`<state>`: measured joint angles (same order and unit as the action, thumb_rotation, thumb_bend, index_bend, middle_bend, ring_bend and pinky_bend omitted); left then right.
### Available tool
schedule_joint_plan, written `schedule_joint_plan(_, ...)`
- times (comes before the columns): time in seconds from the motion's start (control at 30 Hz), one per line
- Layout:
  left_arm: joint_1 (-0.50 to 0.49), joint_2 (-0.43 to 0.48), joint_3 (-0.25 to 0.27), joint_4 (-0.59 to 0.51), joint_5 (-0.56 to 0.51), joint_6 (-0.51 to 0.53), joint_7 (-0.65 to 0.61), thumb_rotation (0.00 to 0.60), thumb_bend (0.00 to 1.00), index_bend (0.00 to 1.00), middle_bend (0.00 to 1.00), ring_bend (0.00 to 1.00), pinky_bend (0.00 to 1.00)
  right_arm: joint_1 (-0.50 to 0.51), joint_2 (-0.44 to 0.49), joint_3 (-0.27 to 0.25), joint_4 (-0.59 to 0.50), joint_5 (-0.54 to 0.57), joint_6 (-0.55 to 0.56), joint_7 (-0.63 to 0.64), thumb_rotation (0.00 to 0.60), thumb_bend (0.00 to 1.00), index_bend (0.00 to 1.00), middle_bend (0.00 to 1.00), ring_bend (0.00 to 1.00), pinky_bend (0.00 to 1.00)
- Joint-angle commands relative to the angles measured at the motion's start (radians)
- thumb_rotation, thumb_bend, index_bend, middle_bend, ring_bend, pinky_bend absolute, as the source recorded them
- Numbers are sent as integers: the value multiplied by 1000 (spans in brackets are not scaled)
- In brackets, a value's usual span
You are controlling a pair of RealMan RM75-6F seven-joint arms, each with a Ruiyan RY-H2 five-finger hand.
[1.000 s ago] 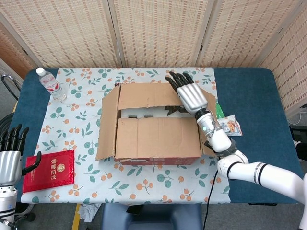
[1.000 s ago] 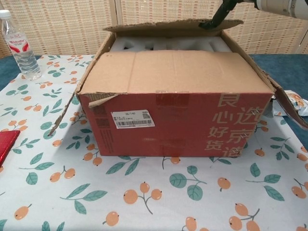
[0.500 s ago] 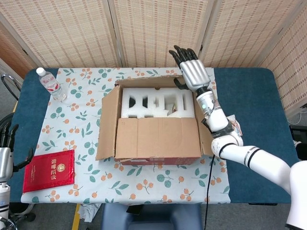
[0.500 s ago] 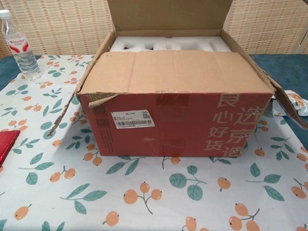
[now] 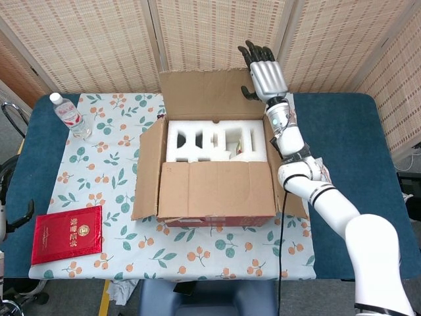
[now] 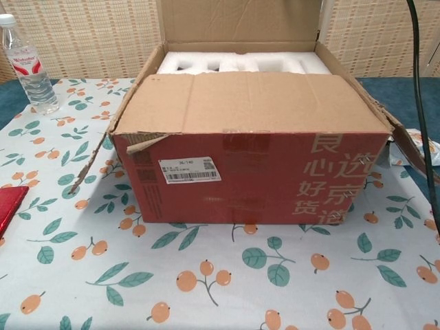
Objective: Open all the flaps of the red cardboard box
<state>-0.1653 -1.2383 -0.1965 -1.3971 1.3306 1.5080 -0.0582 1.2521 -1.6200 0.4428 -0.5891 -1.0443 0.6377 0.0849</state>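
The red cardboard box (image 5: 214,220) (image 6: 247,179) stands mid-table. Its far flap (image 5: 204,92) (image 6: 237,20) is upright, and white foam (image 5: 214,141) (image 6: 234,63) shows behind the near flap (image 5: 217,191) (image 6: 247,103), which lies flat over the front half. Both side flaps (image 5: 148,164) hang outward. My right hand (image 5: 264,71) is at the far flap's upper right corner with fingers pointing forward and its thumb against the flap's edge. Of my left hand (image 5: 20,217), only a spread thumb shows at the left edge, holding nothing. Neither hand appears in the chest view.
A water bottle (image 5: 71,116) (image 6: 27,65) stands at the far left. A red booklet (image 5: 68,234) lies at the front left. Snack packets (image 5: 317,172) lie right of the box. A black cable (image 6: 421,103) hangs at the right in the chest view. Screens stand behind the table.
My right hand has swung the far flap up from flat over the box to upright, uncovering the foam. My left hand has drawn back almost out of the head view.
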Motion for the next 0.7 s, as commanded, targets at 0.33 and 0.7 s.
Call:
schedule_joint_plan(0.33,-1,-4,3,-8,9,3,30,372,464,0,0,0,0,-64,84,-40,-149,-94,-7,184,600,423,0,0,0,0)
schedule_joint_plan(0.7,-2,-8,13,-16,30,10,64,371,464,0,0,0,0,-261,444,-43,-740,-31,-156,362,600,422,0,0,0,0)
